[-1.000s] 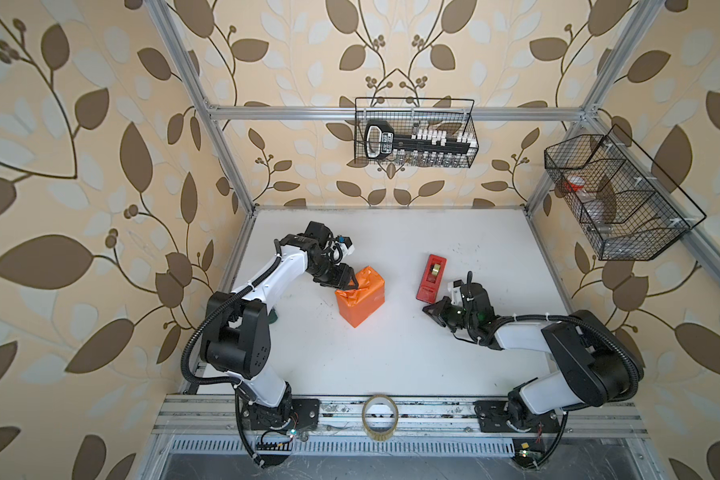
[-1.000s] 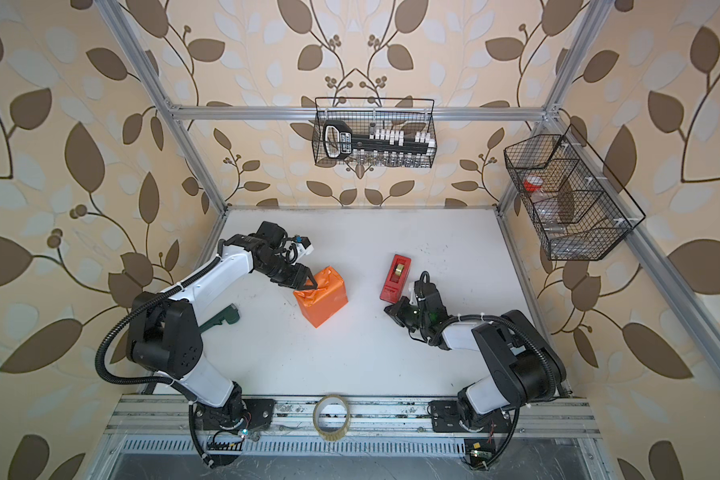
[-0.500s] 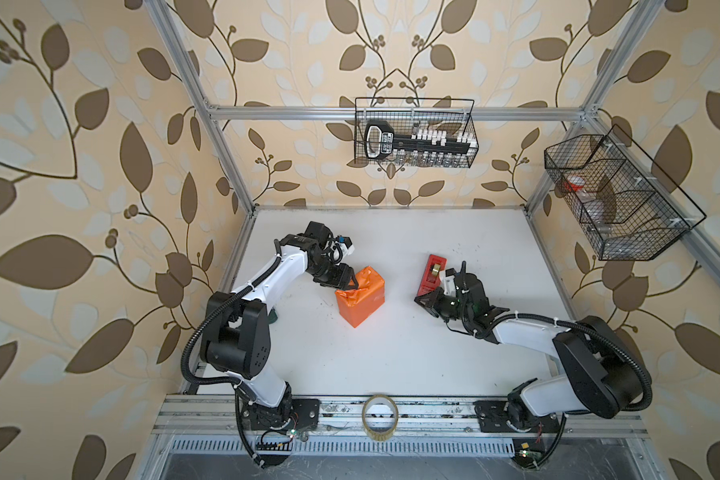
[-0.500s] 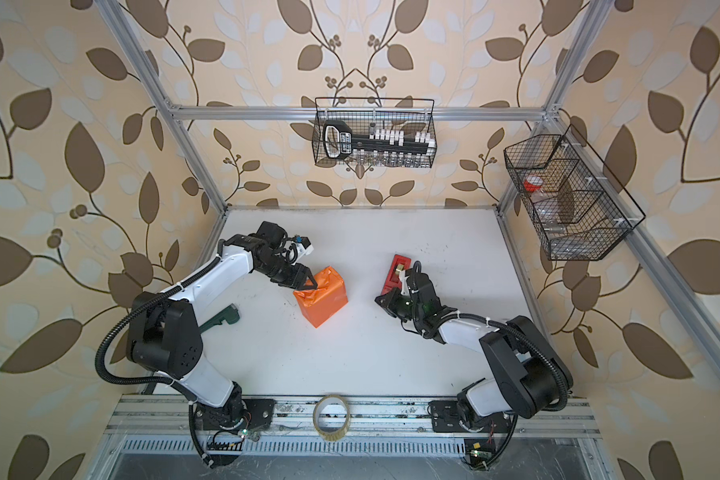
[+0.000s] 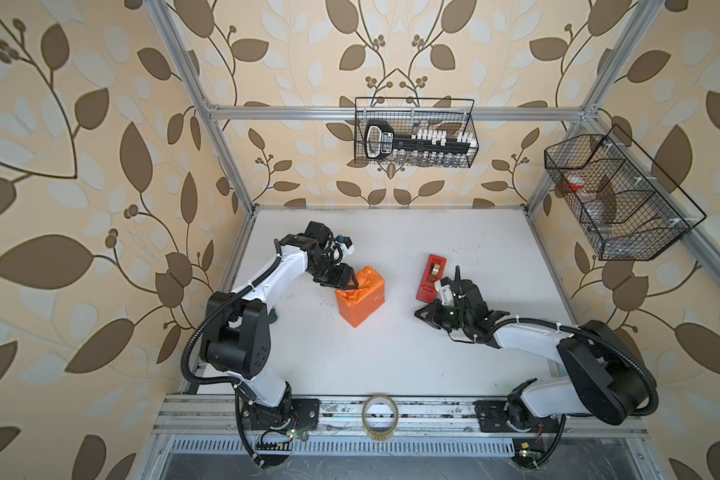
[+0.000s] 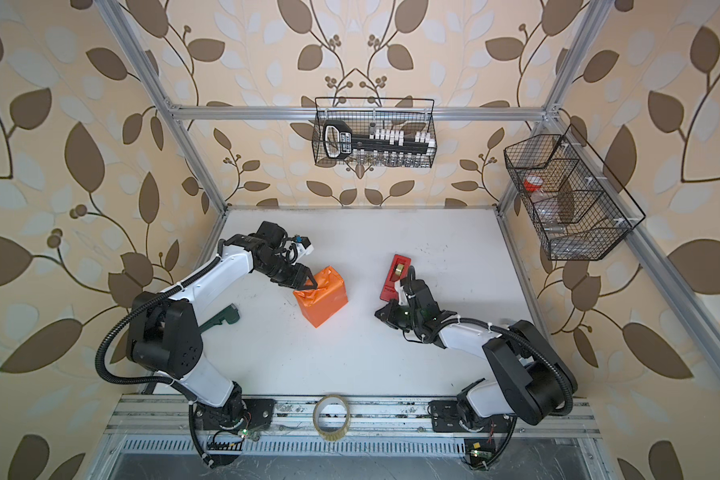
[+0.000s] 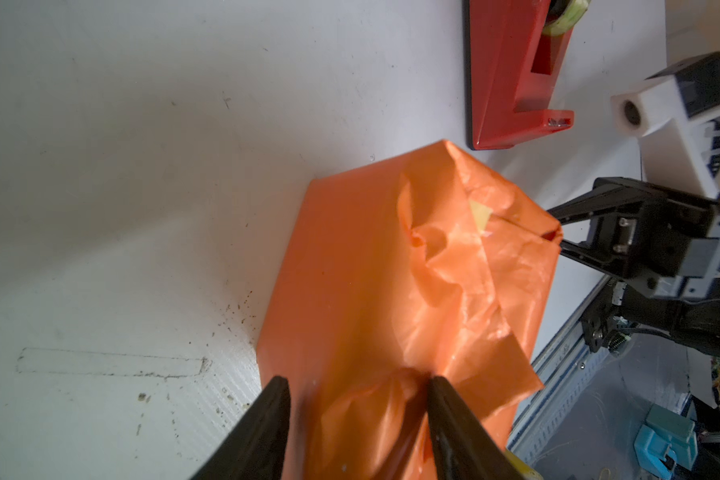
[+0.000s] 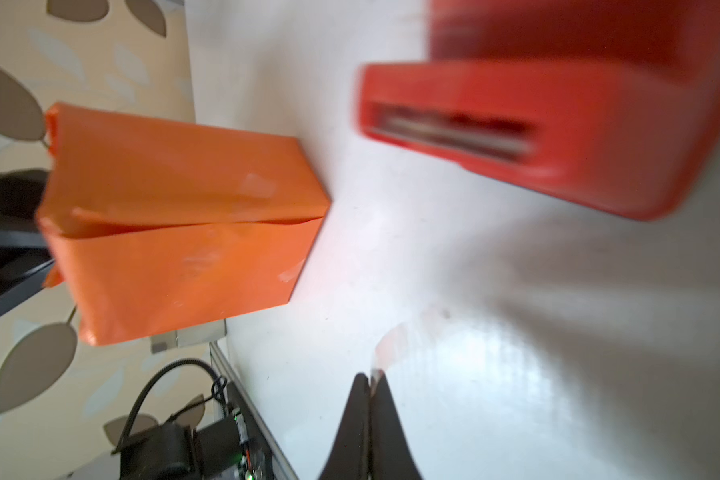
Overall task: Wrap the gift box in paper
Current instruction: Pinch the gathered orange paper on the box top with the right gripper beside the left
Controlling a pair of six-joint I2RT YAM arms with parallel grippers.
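The orange paper (image 5: 360, 297) is folded round a block that stands on the table in both top views; the gift box is hidden inside it. My left gripper (image 5: 350, 284) is at the package's crumpled far-left end. In the left wrist view its fingers are half closed and press the bunched paper (image 7: 391, 291) between them. My right gripper (image 5: 418, 313) hovers just in front of the red tape dispenser (image 5: 432, 276). It is shut, pinching a short strip of clear tape (image 8: 395, 340) that sticks out past its fingertips (image 8: 385, 384).
A roll of clear tape (image 5: 380, 415) sits on the front rail. Wire baskets hang on the back wall (image 5: 414, 139) and on the right wall (image 5: 616, 199). A dark green object (image 6: 221, 318) lies behind the left arm's base.
The right gripper reached up to the dispenser's near end, then drew back toward the front, still shut. The left gripper and the package have not moved.
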